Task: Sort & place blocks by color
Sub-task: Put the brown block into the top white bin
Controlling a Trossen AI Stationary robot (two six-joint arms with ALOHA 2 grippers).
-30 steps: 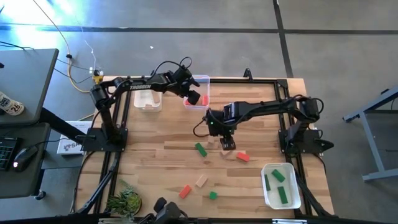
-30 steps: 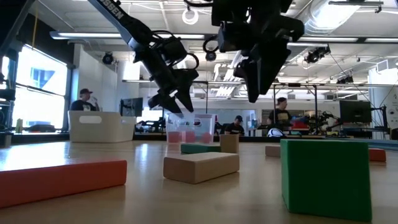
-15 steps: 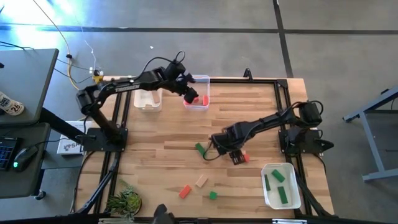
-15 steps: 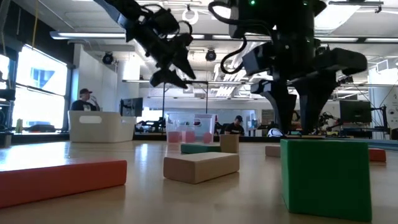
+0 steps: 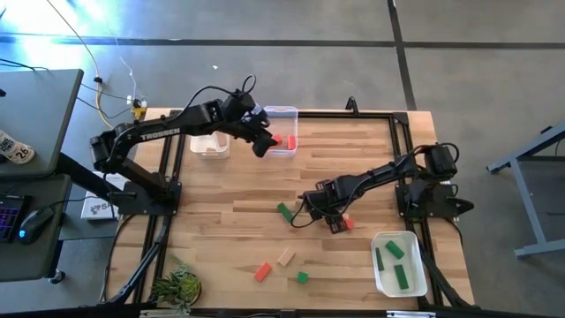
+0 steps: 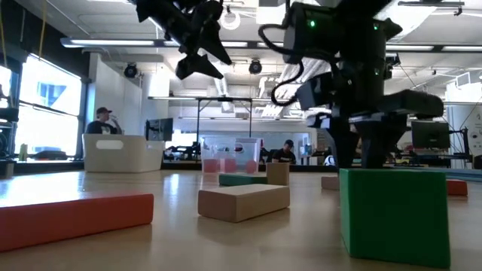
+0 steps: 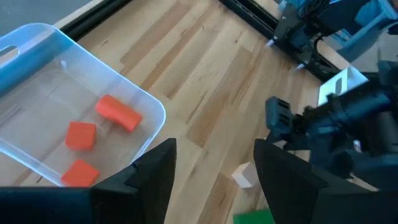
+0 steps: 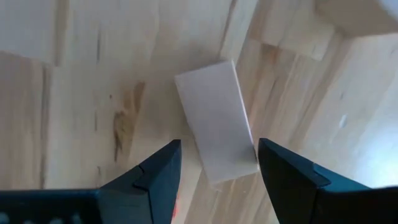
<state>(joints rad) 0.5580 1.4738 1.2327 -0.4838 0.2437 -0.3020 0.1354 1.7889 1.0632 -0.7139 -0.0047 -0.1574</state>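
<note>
Nearest to the low camera, a green cube [image 6: 395, 214] fills the foreground, with a plain wood bar [image 6: 243, 202] and a red-orange bar [image 6: 73, 218] lying beside it on the table [image 5: 221, 221]. Behind them, the right gripper [image 5: 328, 215] is down near the tabletop, its fingers [image 8: 158, 180] spread wide with a light wood block [image 8: 216, 121] lying flat on the boards between them, untouched. Just beside that claw, on its outer side, sits a red block [image 5: 346, 223], and a green bar [image 5: 284, 212] lies a little to its other side. Off by the right arm's base, a white tub [image 5: 381, 269] holds three green blocks [image 5: 394, 250]. Farther back, the left gripper [image 5: 259, 139] hangs in the air with its fingers [image 7: 149, 174] parted and empty, just beside a clear tub [image 7: 152, 112] that holds three red-orange blocks [image 7: 118, 113]. Another white tub [image 5: 210, 144] sits near that arm, on its far side from the clear one.
</note>
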